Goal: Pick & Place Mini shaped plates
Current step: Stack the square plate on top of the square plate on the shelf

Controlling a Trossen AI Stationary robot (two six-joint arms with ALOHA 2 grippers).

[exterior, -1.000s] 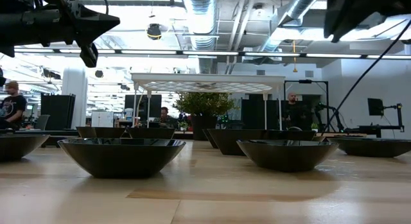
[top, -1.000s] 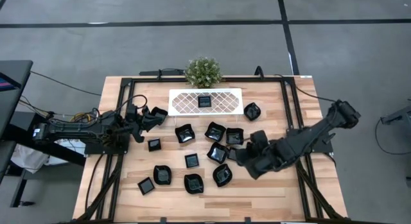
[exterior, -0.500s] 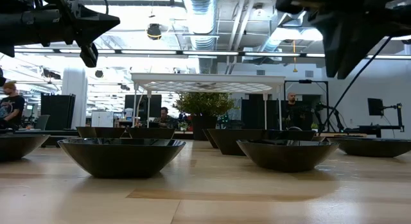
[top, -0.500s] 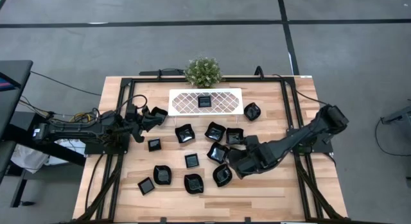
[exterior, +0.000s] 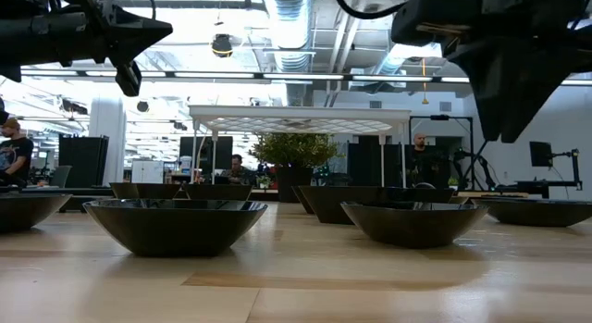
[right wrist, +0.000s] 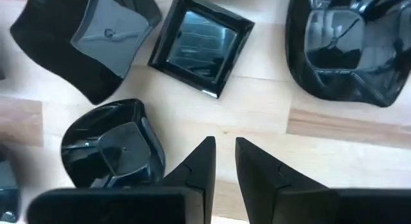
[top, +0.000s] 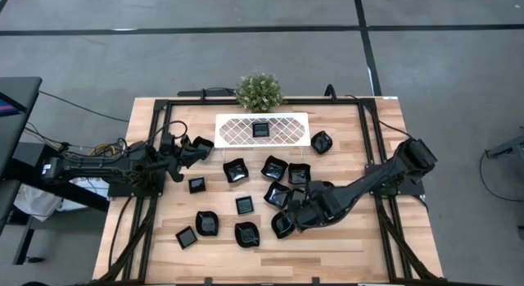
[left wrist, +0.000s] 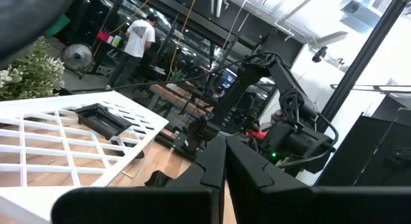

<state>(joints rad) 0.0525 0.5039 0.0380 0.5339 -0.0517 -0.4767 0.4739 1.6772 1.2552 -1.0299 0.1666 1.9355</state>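
1. We find the right gripper (top: pixel 293 214) low over the near-centre of the wooden table (top: pixel 344 245), among the mini shaped plates (top: pixel 277 194)
2. In the right wrist view, this claw (right wrist: pixel 225 147) has its two fingers slightly parted and nothing between them; only bare wood lies under the tips
3. Around those tips we see a square plate (right wrist: pixel 201 51) just ahead, a wavy-edged plate (right wrist: pixel 90 38) beside it, a rounded plate (right wrist: pixel 112 147) close to one finger and a larger rounded plate (right wrist: pixel 350 44) on the other side. None of them touches the fingers
4. The left gripper (top: pixel 187 151) sits at the left side of the table, raised off the surface, to the left of the white lattice tray (top: pixel 282 132)
5. In the left wrist view, its claw (left wrist: pixel 225 153) is closed, finger against finger
6. A black dish-like shape (top: pixel 201 143) shows right at its tip in the high view; we cannot tell whether it is held
7. One square plate (top: pixel 260 129) lies on the tray. The other plates are spread over the middle of the table between tray and near edge, with one (top: pixel 321 142) just right of the tray
8. A small green potted plant (top: pixel 259 91) stands at the far edge, behind the tray
9. The low view shows two plates (exterior: pixel 176 221) (exterior: pixel 412 221) resting upright on the wood nearest the camera
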